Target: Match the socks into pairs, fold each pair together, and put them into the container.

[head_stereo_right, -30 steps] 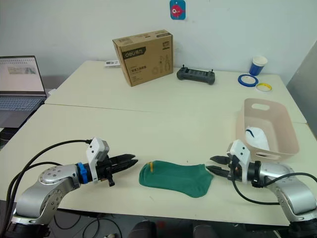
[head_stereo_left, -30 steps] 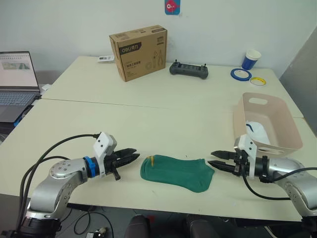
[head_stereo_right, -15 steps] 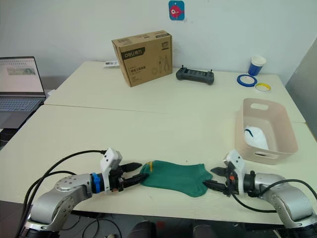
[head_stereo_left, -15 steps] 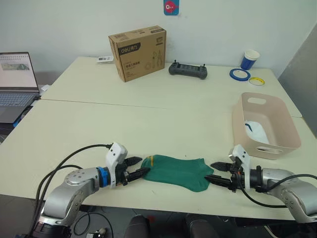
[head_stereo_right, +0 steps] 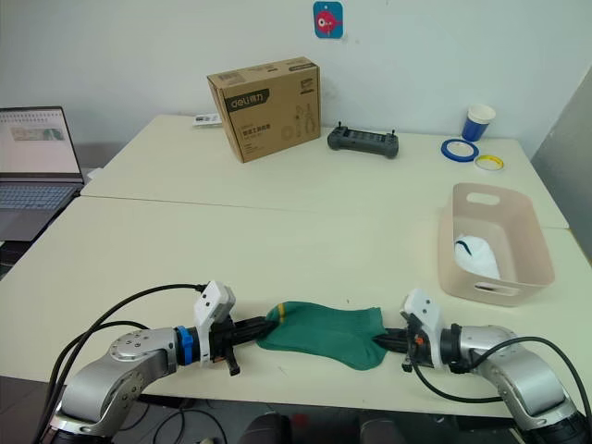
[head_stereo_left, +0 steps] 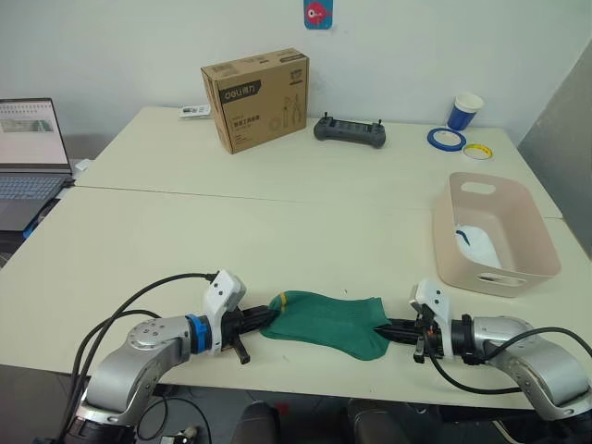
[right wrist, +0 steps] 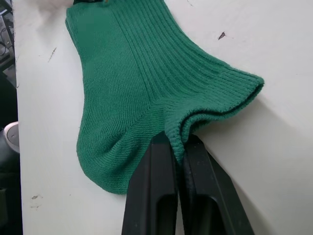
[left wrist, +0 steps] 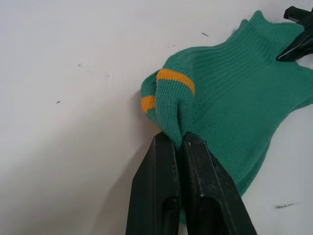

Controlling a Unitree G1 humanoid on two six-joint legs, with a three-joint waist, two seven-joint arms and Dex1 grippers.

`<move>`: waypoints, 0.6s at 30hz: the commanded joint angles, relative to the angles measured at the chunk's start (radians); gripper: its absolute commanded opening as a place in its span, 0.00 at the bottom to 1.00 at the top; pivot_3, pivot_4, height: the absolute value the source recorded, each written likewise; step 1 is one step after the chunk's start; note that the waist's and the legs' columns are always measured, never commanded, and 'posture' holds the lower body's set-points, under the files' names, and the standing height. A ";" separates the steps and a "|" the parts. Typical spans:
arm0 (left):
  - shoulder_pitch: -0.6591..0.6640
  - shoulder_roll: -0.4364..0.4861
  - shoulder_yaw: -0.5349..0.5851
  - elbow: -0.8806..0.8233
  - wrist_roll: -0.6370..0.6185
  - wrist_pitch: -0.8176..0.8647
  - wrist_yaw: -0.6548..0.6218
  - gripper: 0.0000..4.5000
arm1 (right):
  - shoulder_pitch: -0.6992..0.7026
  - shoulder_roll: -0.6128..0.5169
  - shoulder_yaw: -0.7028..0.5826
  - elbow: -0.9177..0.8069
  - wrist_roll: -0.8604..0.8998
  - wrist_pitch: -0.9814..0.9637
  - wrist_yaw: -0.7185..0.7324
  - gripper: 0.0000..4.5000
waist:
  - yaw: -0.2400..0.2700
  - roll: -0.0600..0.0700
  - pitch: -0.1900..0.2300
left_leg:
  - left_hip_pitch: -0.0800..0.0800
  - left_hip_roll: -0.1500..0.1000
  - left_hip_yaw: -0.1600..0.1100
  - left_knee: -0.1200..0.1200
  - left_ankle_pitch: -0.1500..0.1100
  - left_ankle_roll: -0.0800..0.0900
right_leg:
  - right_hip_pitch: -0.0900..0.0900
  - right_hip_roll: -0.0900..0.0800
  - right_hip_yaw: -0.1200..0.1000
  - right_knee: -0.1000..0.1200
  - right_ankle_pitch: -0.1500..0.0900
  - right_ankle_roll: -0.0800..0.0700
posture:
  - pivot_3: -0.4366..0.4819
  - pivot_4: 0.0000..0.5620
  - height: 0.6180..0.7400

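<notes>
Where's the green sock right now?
The green sock lies flat at the near table edge, centred, pinched at its orange-striped end by the left pincer and at its other end by the right pincer.

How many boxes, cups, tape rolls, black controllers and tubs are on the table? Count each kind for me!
Cardboard box: 1
Blue cup: 1
Tape rolls: 2, one blue and one yellow
Black controller: 1
Pink tub: 1
Total: 6

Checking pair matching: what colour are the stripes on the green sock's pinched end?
Orange stripes on the green sock, clearest in the left wrist view.
</notes>
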 commanded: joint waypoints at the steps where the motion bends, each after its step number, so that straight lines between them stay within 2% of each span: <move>1: -0.001 -0.019 -0.002 -0.069 -0.050 0.041 0.014 0.00 | -0.023 -0.032 -0.039 0.011 0.024 -0.001 0.044 0.00 | 0.000 0.000 0.000 | 0.000 0.000 0.000 0.000 0.000 0.000 | 0.000 0.000 0.000 0.000 0.000 0.000 | 0.48 0.27 1.00; 6: -0.023 -0.076 -0.006 -0.099 -0.104 0.111 0.059 0.00 | -0.084 -0.093 -0.069 0.092 0.027 -0.015 0.123 0.00 | 0.001 0.000 0.000 | 0.000 -0.001 0.001 0.000 0.000 0.000 | 0.000 0.000 0.000 0.000 0.000 0.000 | 0.48 0.27 1.00; 12: -0.041 -0.088 -0.024 -0.071 -0.093 0.139 0.081 0.00 | -0.156 -0.115 -0.032 0.180 -0.007 -0.050 0.192 0.00 | 0.000 0.000 0.000 | 0.000 0.000 -0.001 0.000 0.000 0.000 | 0.000 0.001 0.000 0.000 0.000 0.000 | 0.48 0.27 1.00; 18: -0.031 -0.114 -0.056 -0.054 -0.010 0.060 0.138 0.00 | -0.153 -0.097 -0.015 0.173 -0.013 -0.041 0.189 0.00 | 0.001 0.000 0.000 | 0.000 0.000 -0.001 0.000 0.000 0.000 | 0.000 0.001 0.000 0.000 0.000 0.000 | 0.48 0.27 1.00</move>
